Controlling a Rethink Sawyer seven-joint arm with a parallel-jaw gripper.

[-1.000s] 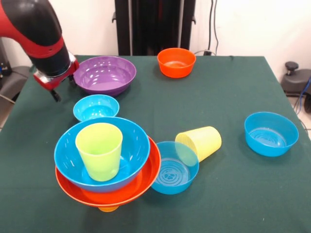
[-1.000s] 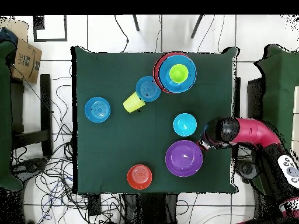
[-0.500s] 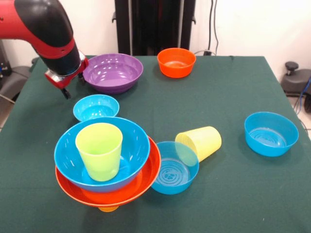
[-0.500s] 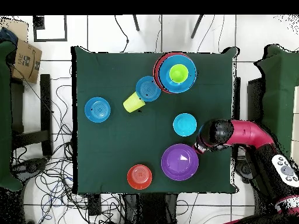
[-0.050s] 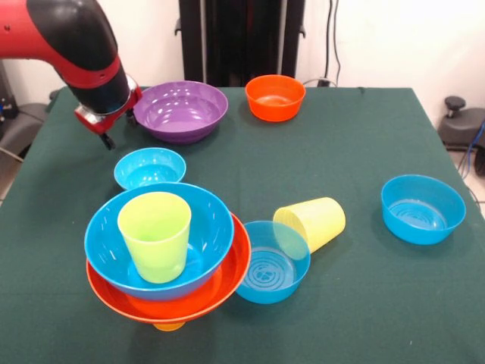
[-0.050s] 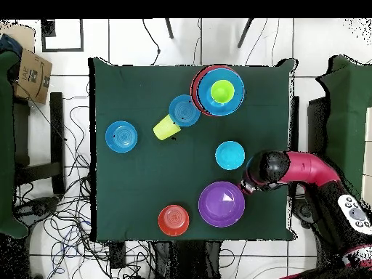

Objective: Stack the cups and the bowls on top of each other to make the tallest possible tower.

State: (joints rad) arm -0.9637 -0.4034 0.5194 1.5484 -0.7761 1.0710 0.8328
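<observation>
The tower stands at the front left: a lime green cup (image 5: 155,235) upright in a large blue bowl (image 5: 204,227), nested in a wider orange bowl (image 5: 227,284) over an orange cup (image 5: 168,327). My gripper (image 5: 106,135) hangs at the back left, against the left rim of the large purple bowl (image 5: 180,111). A small blue bowl (image 5: 149,167) sits just in front of it. The pale yellow cup (image 5: 311,222) lies on its side, its mouth against a tilted medium blue bowl (image 5: 269,262). In the overhead view the gripper (image 6: 247,183) is beside the purple bowl (image 6: 221,204).
A small orange bowl (image 5: 274,96) stands at the back centre and a medium blue bowl (image 5: 422,208) at the right. The green table (image 5: 356,144) ends close to the purple bowl's side. Cables lie on the floor around the table (image 6: 65,225).
The arm has swung toward the table's middle and the purple bowl has slid along with it, toward the small orange bowl. Everything else has stayed in place.
</observation>
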